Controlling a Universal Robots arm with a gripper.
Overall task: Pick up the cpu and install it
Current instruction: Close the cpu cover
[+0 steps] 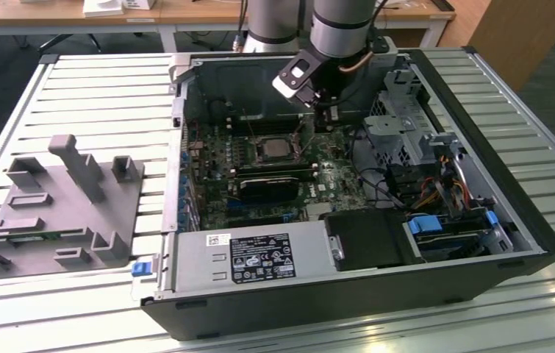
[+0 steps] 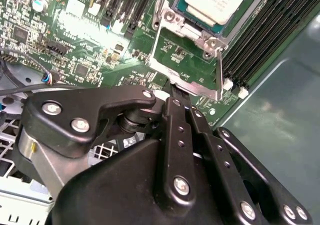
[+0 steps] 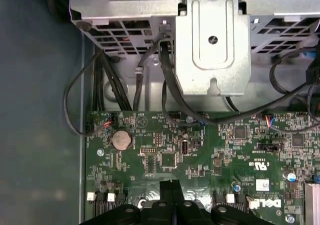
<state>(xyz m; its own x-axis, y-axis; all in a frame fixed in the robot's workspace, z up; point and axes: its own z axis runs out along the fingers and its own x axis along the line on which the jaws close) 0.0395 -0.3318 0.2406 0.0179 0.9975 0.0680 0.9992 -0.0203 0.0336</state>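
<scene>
A slatted metal tabletop (image 1: 81,95) carries an open computer case (image 1: 376,294) lying on its side, motherboard (image 3: 200,155) facing up. The cpu (image 1: 279,149) lies flat in the socket frame (image 2: 170,17), silver top showing, a little ahead of the pincer's tips and apart from them. The pincer (image 3: 170,184) hangs inside the case just above the board, its fingers pressed together with nothing between them. Well away from the pincer, outside the case, a grey plastic fixture (image 1: 62,209) rests on the slats.
</scene>
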